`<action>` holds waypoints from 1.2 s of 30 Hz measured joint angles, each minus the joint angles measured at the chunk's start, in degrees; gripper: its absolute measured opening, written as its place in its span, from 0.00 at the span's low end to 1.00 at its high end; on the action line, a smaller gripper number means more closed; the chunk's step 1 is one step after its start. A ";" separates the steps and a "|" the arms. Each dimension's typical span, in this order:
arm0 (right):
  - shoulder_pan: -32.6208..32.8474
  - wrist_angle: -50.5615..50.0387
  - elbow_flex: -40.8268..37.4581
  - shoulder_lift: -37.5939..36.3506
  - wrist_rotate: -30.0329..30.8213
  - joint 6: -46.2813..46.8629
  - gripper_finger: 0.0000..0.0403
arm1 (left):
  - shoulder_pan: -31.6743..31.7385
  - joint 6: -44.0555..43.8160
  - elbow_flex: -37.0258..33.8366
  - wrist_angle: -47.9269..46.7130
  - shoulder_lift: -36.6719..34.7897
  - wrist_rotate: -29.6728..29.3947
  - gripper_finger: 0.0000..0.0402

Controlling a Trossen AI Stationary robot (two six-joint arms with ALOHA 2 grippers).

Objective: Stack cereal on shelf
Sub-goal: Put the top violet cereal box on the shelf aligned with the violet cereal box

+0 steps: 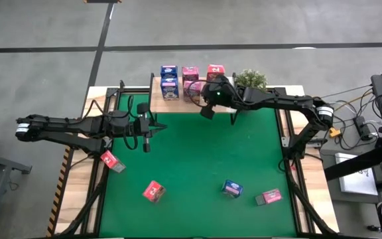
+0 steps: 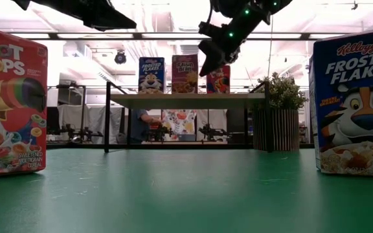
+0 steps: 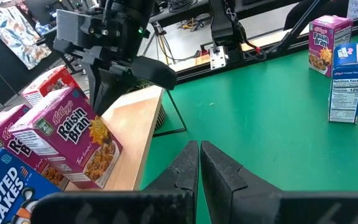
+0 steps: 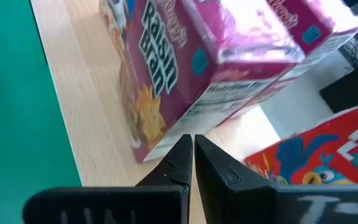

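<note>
We see five small cereal boxes on the light wooden shelf [image 1: 178,99] at the far edge of the green mat [image 1: 191,153]. Two are blue Frosted Flakes boxes [image 1: 169,83], two are magenta Raisin Bran boxes [image 1: 190,74], and one is a red Froot Loops box [image 1: 215,70]. In the low view they stand upright along the board, long axes vertical, printed fronts facing that camera.

Four more boxes sit on the mat near its front edge. A red one [image 1: 112,161] and another red one [image 1: 154,192] lie turned at an angle. A blue one [image 1: 231,188] stands near a pink one [image 1: 268,196], which stands upright too.

The right gripper [image 1: 207,111] hangs over the shelf board, beside the Raisin Bran, its fingers [image 4: 182,163] pressed together on nothing. The left gripper [image 1: 147,142] hovers over the mat's left side, its fingers [image 3: 185,168] likewise together and empty.
</note>
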 joint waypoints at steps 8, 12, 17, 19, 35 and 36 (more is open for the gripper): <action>0.96 -4.75 -0.06 -0.11 -0.55 3.25 0.02 | 0.01 0.00 0.00 -0.02 0.00 0.00 0.00; 2.81 -4.96 -0.57 0.15 -5.52 3.44 0.02 | 0.00 0.00 0.00 -0.03 0.00 0.00 0.00; 4.02 1.32 -1.12 2.02 -6.07 0.70 0.02 | 0.00 0.00 0.00 -0.02 0.00 0.00 0.00; 4.00 4.44 -1.16 3.12 -5.66 -1.36 0.02 | 0.00 0.00 0.00 0.03 0.00 -0.02 0.00; 3.74 8.07 0.00 7.15 2.51 -6.03 0.02 | 0.00 0.71 0.00 -0.02 0.00 -0.04 0.00; 3.74 8.68 0.00 7.15 2.51 -6.11 0.02 | 0.02 0.83 0.00 -0.03 0.00 -0.04 0.00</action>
